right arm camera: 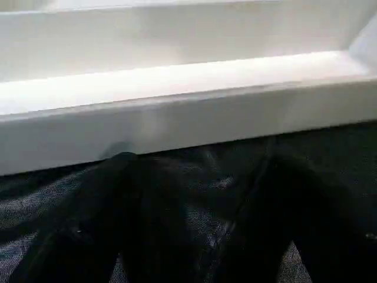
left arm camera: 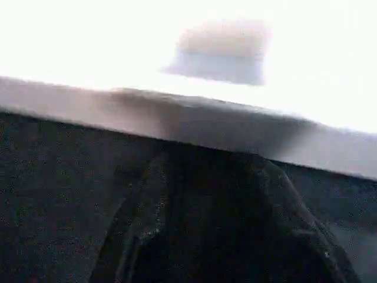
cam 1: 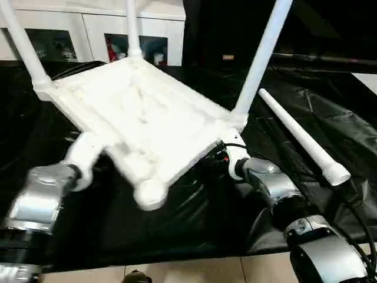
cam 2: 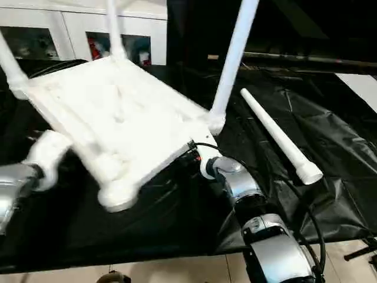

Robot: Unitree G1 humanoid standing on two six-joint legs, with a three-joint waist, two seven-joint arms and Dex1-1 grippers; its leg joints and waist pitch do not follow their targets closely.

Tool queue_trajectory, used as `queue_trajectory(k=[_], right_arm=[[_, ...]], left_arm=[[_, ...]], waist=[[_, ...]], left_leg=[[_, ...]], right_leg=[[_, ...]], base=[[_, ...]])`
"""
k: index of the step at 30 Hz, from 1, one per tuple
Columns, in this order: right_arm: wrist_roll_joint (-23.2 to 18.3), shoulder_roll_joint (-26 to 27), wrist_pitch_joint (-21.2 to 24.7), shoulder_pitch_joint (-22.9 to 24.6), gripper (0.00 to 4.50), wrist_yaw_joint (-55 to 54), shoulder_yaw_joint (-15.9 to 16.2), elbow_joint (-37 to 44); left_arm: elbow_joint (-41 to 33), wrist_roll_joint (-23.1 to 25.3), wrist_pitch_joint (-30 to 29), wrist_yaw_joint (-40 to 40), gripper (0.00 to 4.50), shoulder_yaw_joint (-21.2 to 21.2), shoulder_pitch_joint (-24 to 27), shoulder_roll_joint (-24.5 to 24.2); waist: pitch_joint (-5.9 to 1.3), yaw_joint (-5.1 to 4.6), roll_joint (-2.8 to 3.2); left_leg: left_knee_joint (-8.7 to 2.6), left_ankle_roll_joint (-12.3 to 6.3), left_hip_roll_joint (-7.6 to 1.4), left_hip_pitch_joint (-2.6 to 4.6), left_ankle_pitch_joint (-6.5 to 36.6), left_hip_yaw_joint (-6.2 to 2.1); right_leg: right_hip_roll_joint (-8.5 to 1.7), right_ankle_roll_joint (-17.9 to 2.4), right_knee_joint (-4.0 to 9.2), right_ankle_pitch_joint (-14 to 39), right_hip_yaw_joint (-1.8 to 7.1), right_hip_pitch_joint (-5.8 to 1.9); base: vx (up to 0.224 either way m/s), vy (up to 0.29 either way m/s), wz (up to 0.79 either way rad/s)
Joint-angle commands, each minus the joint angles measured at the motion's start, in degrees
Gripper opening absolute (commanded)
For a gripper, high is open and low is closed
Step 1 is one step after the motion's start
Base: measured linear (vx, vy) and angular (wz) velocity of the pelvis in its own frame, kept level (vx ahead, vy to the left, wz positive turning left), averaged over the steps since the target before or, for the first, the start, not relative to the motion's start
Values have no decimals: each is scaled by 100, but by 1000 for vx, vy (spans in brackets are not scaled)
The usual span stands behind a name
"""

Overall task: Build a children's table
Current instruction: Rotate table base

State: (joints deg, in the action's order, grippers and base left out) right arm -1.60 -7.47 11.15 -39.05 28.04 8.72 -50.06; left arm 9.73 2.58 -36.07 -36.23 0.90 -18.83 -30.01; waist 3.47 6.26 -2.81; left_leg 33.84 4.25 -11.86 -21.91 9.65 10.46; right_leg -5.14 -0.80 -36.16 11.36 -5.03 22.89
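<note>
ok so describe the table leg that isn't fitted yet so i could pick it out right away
Start at the black-covered work table, where the white tabletop lies upside down with three legs rising from its corner sockets. To its right, by the robot's right arm, the loose leg lies flat on the black cover. It is the one lying down, not standing in a socket.

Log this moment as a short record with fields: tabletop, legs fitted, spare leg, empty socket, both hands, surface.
tabletop: white tabletop, upside down, tilted
legs fitted: three legs standing up from corner sockets
spare leg: one loose leg lying on the black cover, to the right of the tabletop
empty socket: near corner socket, no leg in it
left hand: at the tabletop's left rim; fingers partly open
right hand: open, fingers below the tabletop's right rim
surface: work table under a black cover
background: white cabinet with glass doors
</note>
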Motion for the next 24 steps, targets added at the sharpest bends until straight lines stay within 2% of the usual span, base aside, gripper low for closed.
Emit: queue_trajectory(k=[1, 2, 4, 6, 11, 12, 13, 14, 16, 17, 20, 21, 24], right_arm=[[-64, -36, -86, -8, 385, 87, -117, 251], [-64, -36, -86, -8, 385, 87, -117, 251], [-93, -195, 33, 186, 385, 97, -185, 726], [-80, -290, 114, 294, 385, 71, -211, 1000], [-123, -544, 368, 557, 385, -12, -367, 1662], [-133, -610, 468, 631, 385, -54, -428, 1870], [-140, -662, 549, 690, 385, -85, -477, 2038], [-169, -784, 831, 877, 385, -230, -665, 2573], [-183, -801, 909, 916, 385, -275, -719, 2699], [-197, -819, 1138, 954, 385, -438, -819, 2894], [-99, -855, 1383, 932, 385, -680, -885, 2961], [-43, -921, 1480, 820, 385, -871, -993, 2844], [62, -1043, 1520, 605, 385, -1088, -1077, 2513]], left_arm=[[88, -110, 161, 5, 181, 291, -225, 422], [88, -110, 161, 5, 181, 291, -225, 422], [543, 55, 546, 417, 181, 401, -545, 862], [776, 89, 807, 651, 181, 394, -713, 1089], [1011, 66, 1343, 1108, 181, 350, -937, 1478], [924, 34, 1439, 1117, 181, 334, -912, 1547], [853, 6, 1506, 1115, 181, 320, -891, 1601], [549, -145, 1696, 1245, 181, 157, -718, 1796], [473, -176, 1776, 1301, 181, 111, -663, 1841], [337, -224, 1894, 1413, 181, 42, -514, 1945], [131, -274, 1940, 1466, 181, 34, -297, 2028], [-167, -310, 1890, 1405, 181, 107, -32, 2040], [-380, -381, 1797, 1234, 181, 187, 160, 2004]], waist=[[-395, -39, 180], [-397, -31, 186], [-402, -21, 170], [-414, 8, 165], [-430, 1, 113], [-432, -4, 158], [-434, -13, 116], [-427, -10, 122], [-434, -18, 118], [-429, -24, 110], [-411, -75, 102], [-409, -94, 95], [-412, -125, 99]], left_leg=[[-453, 325, -162, 153, 1478, -60], [-440, 320, -158, 165, 1450, -53], [-429, 260, -154, 157, 1346, -43], [-418, 245, -155, 163, 1291, -47], [-410, 174, -145, 96, 1165, -67], [-408, 171, -146, 98, 1167, -72], [-396, 136, -144, 90, 1104, -67], [-396, 110, -151, 88, 1012, -67], [-386, 63, -157, 89, 921, -63], [-383, 34, -144, 86, 940, -55], [-391, 40, -144, 91, 1063, -48], [-393, 50, -139, 84, 1087, -47], [-389, 97, -142, 100, 1148, -41]], right_leg=[[-325, -1145, 415, 676, 324, -237], [-318, -1126, 430, 666, 326, -235], [-304, -1079, 427, 577, 334, -247], [-308, -1019, 430, 539, 330, -249], [-328, -905, 444, 607, 312, -302], [-329, -925, 438, 593, 312, -296], [-324, -922, 442, 518, 313, -306], [-318, -953, 435, 392, 316, -317], [-307, -1037, 409, 182, 309, -312], [-297, -1042, 413, 224, 306, -313], [-299, -980, 453, 581, 309, -297], [-294, -947, 467, 685, 309, -293], [-281, -927, 473, 849, 306, -262]], base=[[0, 0, 0], [0, 0, 0], [0, 0, 0], [0, 0, 0], [0, 0, 0], [0, 0, 0], [0, 0, 0], [0, 0, 0], [0, 0, 0], [0, 0, 0], [0, 0, 0], [0, 0, 0], [0, 0, 0]])
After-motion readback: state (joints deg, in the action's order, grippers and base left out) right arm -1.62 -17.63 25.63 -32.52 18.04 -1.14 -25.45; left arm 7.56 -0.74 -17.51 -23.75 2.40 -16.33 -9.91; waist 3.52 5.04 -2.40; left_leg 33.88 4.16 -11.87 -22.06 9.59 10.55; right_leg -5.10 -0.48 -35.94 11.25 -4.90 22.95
